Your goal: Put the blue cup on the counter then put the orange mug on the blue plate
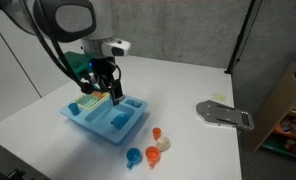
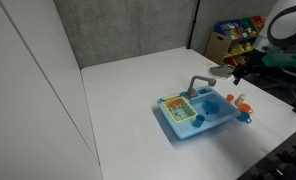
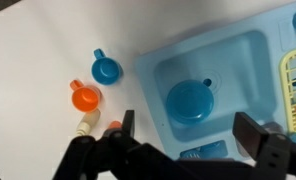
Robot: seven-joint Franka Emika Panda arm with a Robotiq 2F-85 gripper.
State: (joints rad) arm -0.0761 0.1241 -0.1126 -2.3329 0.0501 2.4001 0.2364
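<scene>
Wrist view, looking down past my jaws, which stand released and wide apart at the lower edge, grasping nothing. Between them, lower down in the scene, lies the blue plate (image 3: 191, 100), flat inside the basin of the light-blue toy sink (image 3: 238, 55). A yellow-green rack (image 3: 293, 80) sits in the sink's neighbouring compartment, at the right edge of this view.

The blue cup (image 3: 106, 70) stands upright on the white surface (image 3: 38, 60), outside the sink and just beside its wall. The orange mug (image 3: 85, 98) stands on the same surface, close to the cup but apart from it, mouth upward. A small cream piece (image 3: 88, 122) and a separate small orange one lie near the mug; their details are too small to tell.

In an exterior view, my jaws hang over the toy sink (image 1: 100, 120), to one side of the rack (image 1: 86, 100), with the plate (image 1: 119, 119) in the basin beside it. The cup (image 1: 134, 156) and mug (image 1: 151, 154) stand side by side near the front edge of the surface (image 1: 188, 80). A flat grey object (image 1: 226, 115) lies well apart from the sink.
</scene>
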